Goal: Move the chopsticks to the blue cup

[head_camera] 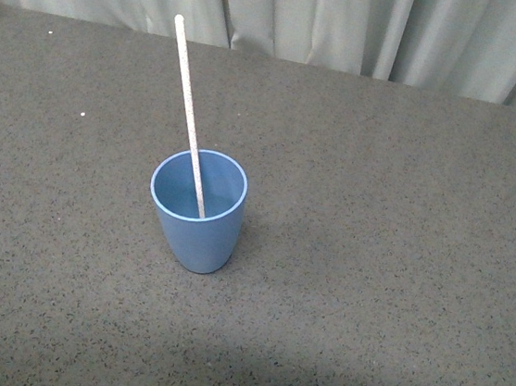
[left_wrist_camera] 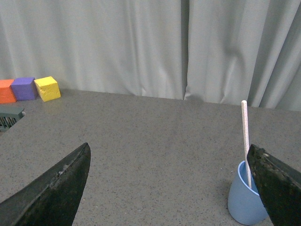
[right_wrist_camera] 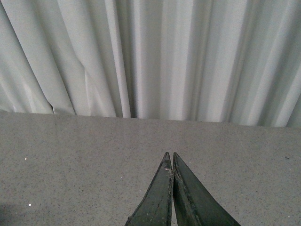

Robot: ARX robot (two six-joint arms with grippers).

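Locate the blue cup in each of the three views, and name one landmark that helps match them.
Front view: the blue cup stands near the middle of the table, the chopstick leaning out of it.
Left wrist view: the cup is at the lower right corner, partly behind a finger of the open left gripper.
Right wrist view: not in it.
Shared landmark: the grey curtain behind the table.

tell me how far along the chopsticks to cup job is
It looks done: the chopstick stands tilted inside the blue cup, its lower end against the inner wall. Nothing is in hand: the left gripper has its jaws wide apart and empty, and the right gripper is shut on nothing, facing the curtain. No other chopstick shows on the table.
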